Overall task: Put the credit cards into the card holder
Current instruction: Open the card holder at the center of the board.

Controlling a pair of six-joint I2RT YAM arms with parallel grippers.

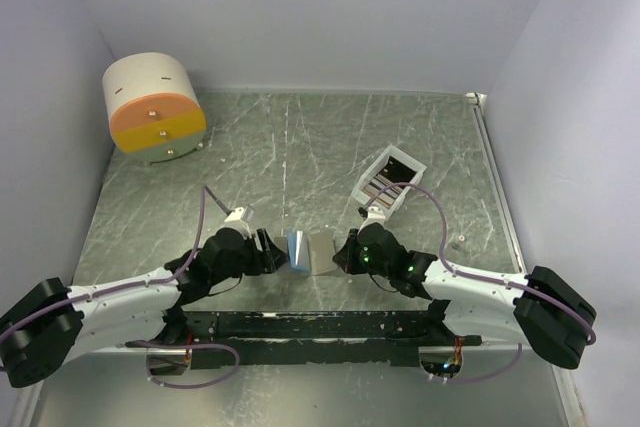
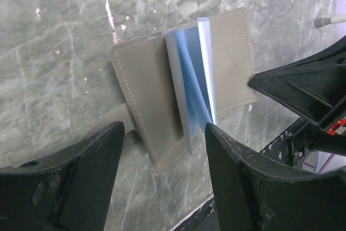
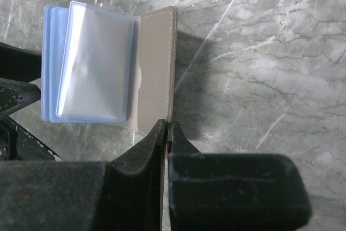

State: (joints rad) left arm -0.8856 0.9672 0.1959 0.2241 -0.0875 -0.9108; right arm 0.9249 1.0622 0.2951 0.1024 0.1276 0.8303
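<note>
R gripper (image 3: 165, 129) fingers pressed together, pinching card holder (image 3: 155, 58) at taupe cover edge. L gripper (image 2: 162, 133) spread wide, holder btwn its fingertips, blue inside showing.

My white left arm (image 1: 120, 297) and white right arm (image 1: 480, 282) lie low, wrists facing each other. My left black two-finger gripper (image 2: 162, 133) has its jaws spread wide, gripping nothing. My right black two-finger gripper (image 3: 165, 131) is pinched tight on the taupe-grey bifold card holder (image 3: 157, 52), at its edge.
</note>
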